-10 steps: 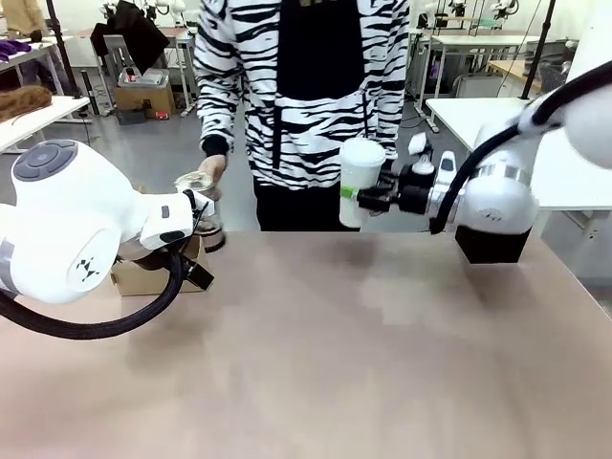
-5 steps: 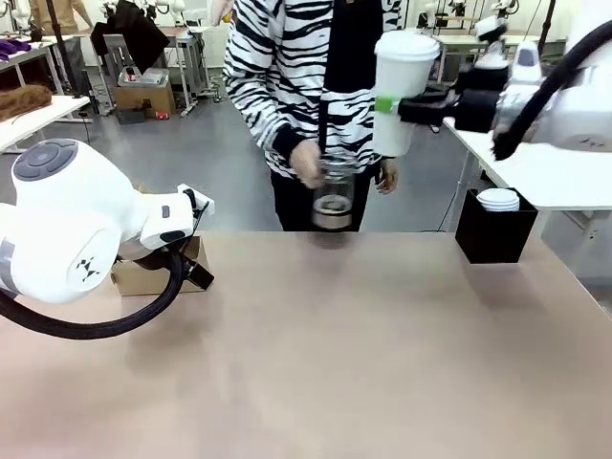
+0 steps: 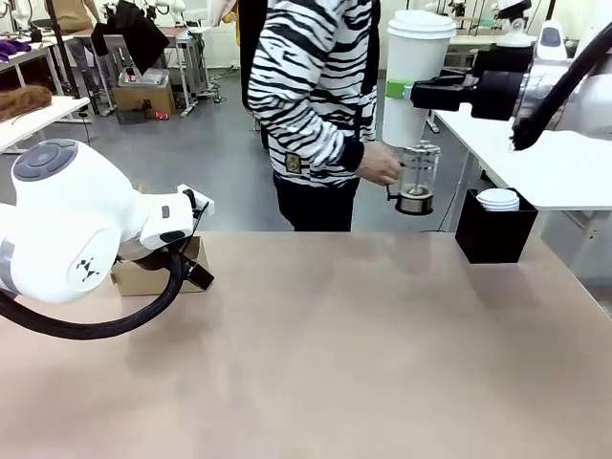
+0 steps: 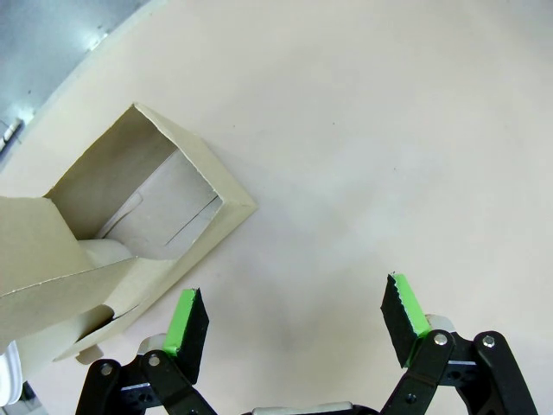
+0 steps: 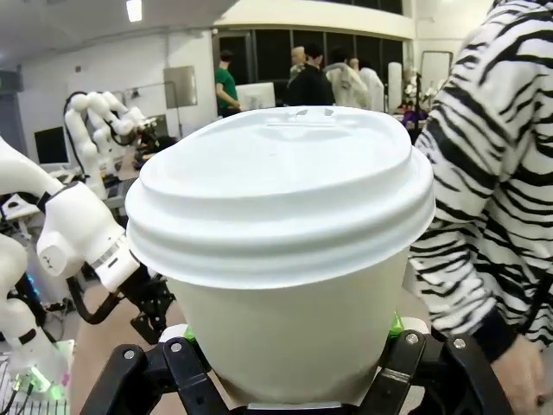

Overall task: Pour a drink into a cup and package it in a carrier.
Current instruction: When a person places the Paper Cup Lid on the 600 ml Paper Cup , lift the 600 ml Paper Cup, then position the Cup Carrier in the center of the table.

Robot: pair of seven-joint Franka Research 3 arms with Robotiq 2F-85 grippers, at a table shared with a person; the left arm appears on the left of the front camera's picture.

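Observation:
My right gripper [image 3: 402, 91] is shut on the tall white paper cup [image 3: 415, 67], which carries its white lid and hangs high above the table's far right. In the right wrist view the cup [image 5: 285, 233] stands upright between the green pads [image 5: 396, 326]. Just below it, the person's hand holds the clear glass jug [image 3: 418, 180] by its handle; a thin dark brown layer of drink [image 3: 415, 200] lies at the bottom. The brown cardboard carrier [image 3: 153, 274] sits at the far left, partly behind my left arm. My left gripper [image 4: 294, 316] is open over bare table beside the carrier [image 4: 130, 216].
A black box [image 3: 493, 234] topped with a stack of white lids [image 3: 497, 199] stands at the table's far right. The person in a striped top stands at the far edge. A white table [image 3: 564, 163] is behind on the right.
My right arm has lifted the cup up and to the right. The person has carried the jug from the far left across to the right, under the cup. My left arm has stayed still.

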